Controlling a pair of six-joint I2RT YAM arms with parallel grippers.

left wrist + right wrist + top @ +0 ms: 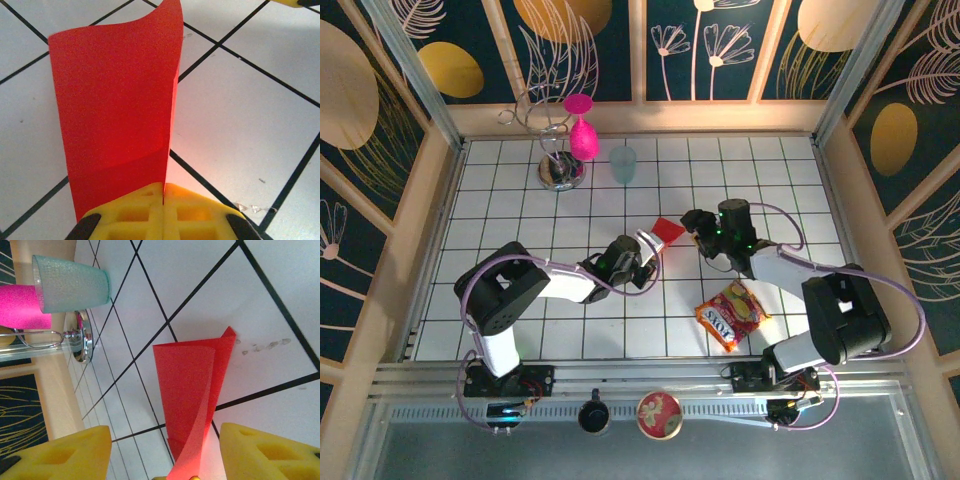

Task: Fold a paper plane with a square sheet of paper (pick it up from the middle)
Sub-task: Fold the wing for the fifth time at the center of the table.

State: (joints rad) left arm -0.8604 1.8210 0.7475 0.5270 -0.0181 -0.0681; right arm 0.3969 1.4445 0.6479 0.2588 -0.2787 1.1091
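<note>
We find the square sheet of paper (669, 230) (115, 110) (192, 390) folded double, beyond the snack packet (731, 313) and slightly to its left. Its long axis runs straight out from the left gripper (650, 245) (163, 187), whose fingers are pressed together on the sheet's near end. The free end curls and points toward the far right. The right gripper (692, 222) (165, 445), also beyond the packet, stands with fingers apart on either side of the sheet, without contact. Farther beyond the packet, leftward, stand a teal cup (623, 163) (70, 284) and a pink goblet (582, 135).
</note>
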